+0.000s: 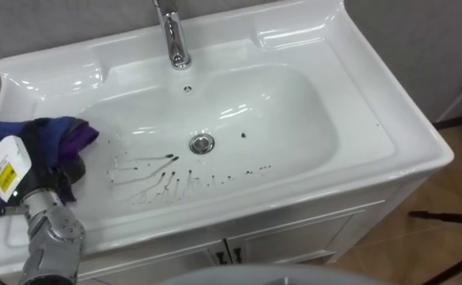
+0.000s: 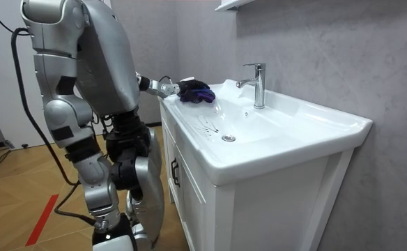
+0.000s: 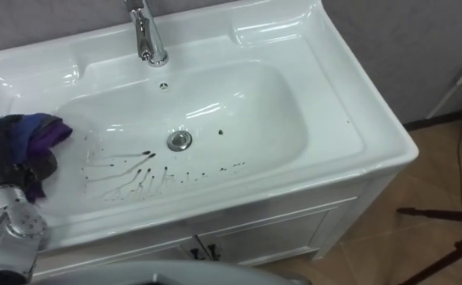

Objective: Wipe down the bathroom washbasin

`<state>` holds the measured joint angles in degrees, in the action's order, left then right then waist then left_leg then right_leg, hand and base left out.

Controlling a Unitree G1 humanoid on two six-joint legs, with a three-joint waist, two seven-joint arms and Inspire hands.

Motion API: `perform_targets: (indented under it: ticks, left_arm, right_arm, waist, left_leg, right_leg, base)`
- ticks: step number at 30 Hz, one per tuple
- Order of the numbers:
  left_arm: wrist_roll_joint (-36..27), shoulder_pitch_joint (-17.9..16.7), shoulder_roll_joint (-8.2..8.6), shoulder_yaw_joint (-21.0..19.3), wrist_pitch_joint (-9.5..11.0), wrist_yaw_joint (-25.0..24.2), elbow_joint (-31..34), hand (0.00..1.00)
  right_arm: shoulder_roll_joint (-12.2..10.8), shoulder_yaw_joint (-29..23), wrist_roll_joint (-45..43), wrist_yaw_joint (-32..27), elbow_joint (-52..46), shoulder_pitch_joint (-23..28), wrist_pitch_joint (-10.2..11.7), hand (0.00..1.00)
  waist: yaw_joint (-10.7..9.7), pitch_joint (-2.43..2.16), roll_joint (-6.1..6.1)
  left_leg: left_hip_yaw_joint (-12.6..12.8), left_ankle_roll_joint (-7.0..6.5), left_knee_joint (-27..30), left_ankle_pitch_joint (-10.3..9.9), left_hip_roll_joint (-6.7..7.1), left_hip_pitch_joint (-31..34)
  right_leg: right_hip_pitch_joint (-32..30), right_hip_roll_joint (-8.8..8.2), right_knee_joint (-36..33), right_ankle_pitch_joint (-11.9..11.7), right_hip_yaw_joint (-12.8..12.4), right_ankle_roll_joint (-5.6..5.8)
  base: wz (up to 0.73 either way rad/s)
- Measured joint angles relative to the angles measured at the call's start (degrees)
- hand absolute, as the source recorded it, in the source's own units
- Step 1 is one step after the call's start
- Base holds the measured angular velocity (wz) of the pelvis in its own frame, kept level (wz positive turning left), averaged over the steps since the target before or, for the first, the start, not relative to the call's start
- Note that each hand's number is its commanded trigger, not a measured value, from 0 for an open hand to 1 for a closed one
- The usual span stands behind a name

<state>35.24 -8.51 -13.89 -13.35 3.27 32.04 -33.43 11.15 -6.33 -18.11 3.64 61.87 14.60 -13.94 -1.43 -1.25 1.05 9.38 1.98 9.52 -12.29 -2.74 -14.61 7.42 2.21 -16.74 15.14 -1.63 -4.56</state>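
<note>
You see the robot standing at the white basin (image 1: 373,87), by a grey wall (image 2: 329,49). Its left robot hand (image 1: 53,172) is closing on the blue cloth (image 1: 45,131) at the basin's left edge. Dark streaks (image 1: 156,178) lie beside the drain (image 1: 202,143).

Basin (image 1: 357,119): on top of the cabinet (image 2: 259,209), directly before the robot.
Tap (image 1: 172,36): upright on the rear rim, at mid-width, behind the bowl.
Overflow hole (image 1: 187,89): in the bowl's rear wall, just before the tap.
Drain (image 1: 202,143): in the bowl's floor, in line with the tap.
Streaks (image 1: 156,176): on the floor, left of and before the drain.
Cloth (image 1: 57,131): at the basin's left rim, overhanging the bowl's edge.
Left robot hand (image 1: 47,162): on top of the cloth, touching it.
</note>
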Motion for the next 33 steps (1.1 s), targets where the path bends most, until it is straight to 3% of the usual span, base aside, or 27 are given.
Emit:
perform_targets:
  ticks: [5,19,27,33]
  left_arm:
    - [0.59,0.05,-0.81,-0.77,-0.07,0.85,-0.10,1.00]
    - [0.59,0.05,-1.79,-1.17,-1.20,1.58,-0.13,1.00]
    - [0.56,0.05,-1.54,-1.08,-1.28,2.51,0.00,1.00]
    - [0.62,1.58,0.04,-0.35,-4.63,1.85,2.52,1.00]
  right_arm:
    - [-0.01,-0.01,-0.21,0.00,-0.13,0.15,-1.17,0.00]
    - [0.01,-0.01,-0.18,-1.88,-0.52,0.01,-1.17,0.00]
    - [0.01,-0.01,-0.50,-1.81,-1.69,-0.63,-0.90,0.00]
    - [0.05,0.20,-0.47,-1.38,-2.01,-1.86,0.87,0.00]
  waist:
    - [-0.46,-0.02,-0.01]
    - [-0.94,-0.01,0.04]
    - [-1.23,-0.01,0.07]
    - [-1.44,-0.01,0.09]
  left_leg:
    - [0.12,0.00,-0.01,0.00,0.04,-0.03]
    - [0.13,0.00,-0.03,0.00,0.05,0.01]
    - [0.04,0.00,0.07,0.00,0.10,0.95]
    - [-0.37,0.00,0.32,0.00,0.36,2.01]
  right_leg:
    - [0.00,-0.08,-0.03,0.00,0.06,0.03]
    - [-0.10,-0.11,0.06,0.02,0.11,0.04]
    - [-0.58,-0.22,0.14,0.04,0.30,0.09]
    - [-1.16,-0.82,-0.02,0.16,1.98,0.27]
  base:
    - [0.00]
    - [0.00]
    - [0.01]
    - [0.17]
